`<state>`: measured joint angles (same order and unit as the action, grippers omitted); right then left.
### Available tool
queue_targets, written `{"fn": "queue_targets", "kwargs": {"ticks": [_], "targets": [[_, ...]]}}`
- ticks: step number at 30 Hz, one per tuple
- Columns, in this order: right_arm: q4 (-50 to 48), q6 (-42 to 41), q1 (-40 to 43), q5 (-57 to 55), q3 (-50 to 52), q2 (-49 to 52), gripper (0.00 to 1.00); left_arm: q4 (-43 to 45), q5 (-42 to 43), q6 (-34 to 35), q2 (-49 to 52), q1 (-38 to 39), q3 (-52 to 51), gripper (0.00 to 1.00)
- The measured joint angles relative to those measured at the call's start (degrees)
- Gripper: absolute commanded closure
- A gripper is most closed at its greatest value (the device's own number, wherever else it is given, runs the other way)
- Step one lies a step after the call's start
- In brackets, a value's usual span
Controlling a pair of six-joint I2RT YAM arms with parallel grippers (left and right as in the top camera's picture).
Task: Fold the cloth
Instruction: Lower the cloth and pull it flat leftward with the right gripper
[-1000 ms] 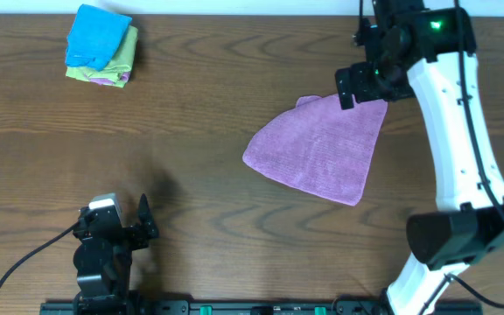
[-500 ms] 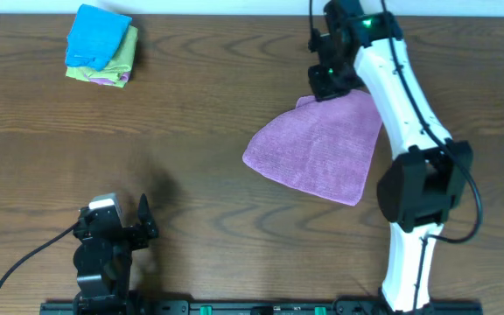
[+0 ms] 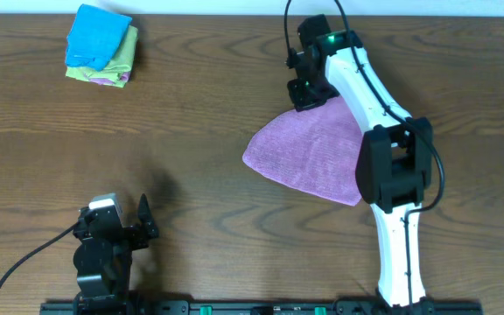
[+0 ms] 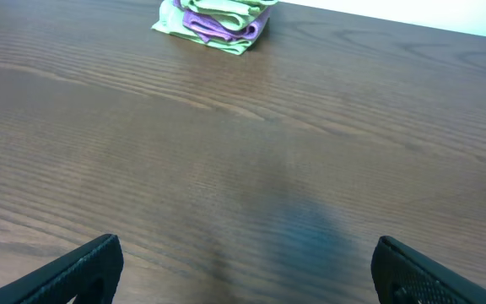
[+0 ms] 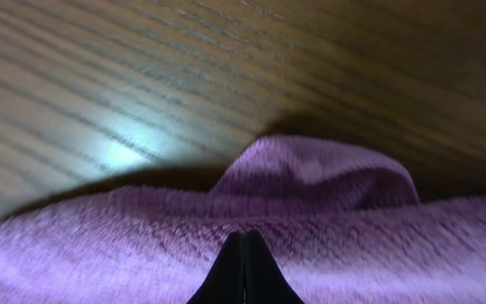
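Right hand (image 5: 245, 263): closed on nothing, its fingertips just over the far edge of the purple cloth (image 3: 309, 157). The fabric humps up just beyond the tips.
Purple cloth: a rough triangle lying mostly flat on the counter (image 3: 191, 131), with only the far corner humped up.
Right arm: reaches over the purple cloth's right edge; whether it touches there cannot be told.
Left hand (image 4: 247, 270): spread wide and holding nothing, well apart from the purple cloth on its near-left side.
Stack of folded cloths (image 3: 101, 45): well apart, far-left of the purple cloth.
Risk, slip: the shut fingers have no grip on the cloth yet, so a quick pull could leave it behind.
Risk, drag: nothing pins the near edge, so the whole purple cloth may skate along instead of folding.
Risk, skew: a single carried corner could land off-line, leaving the edges mismatched.
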<state>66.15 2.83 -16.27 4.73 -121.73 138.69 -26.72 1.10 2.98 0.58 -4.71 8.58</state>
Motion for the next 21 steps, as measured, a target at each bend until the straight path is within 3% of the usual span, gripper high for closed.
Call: {"fn": "queue_targets", "kwargs": {"ticks": [21], "targets": [[-4.26,0.35,0.09,-3.13,0.0,0.94,0.99,0.0,0.0,-0.02,0.0,0.0,0.0,0.05]]}}
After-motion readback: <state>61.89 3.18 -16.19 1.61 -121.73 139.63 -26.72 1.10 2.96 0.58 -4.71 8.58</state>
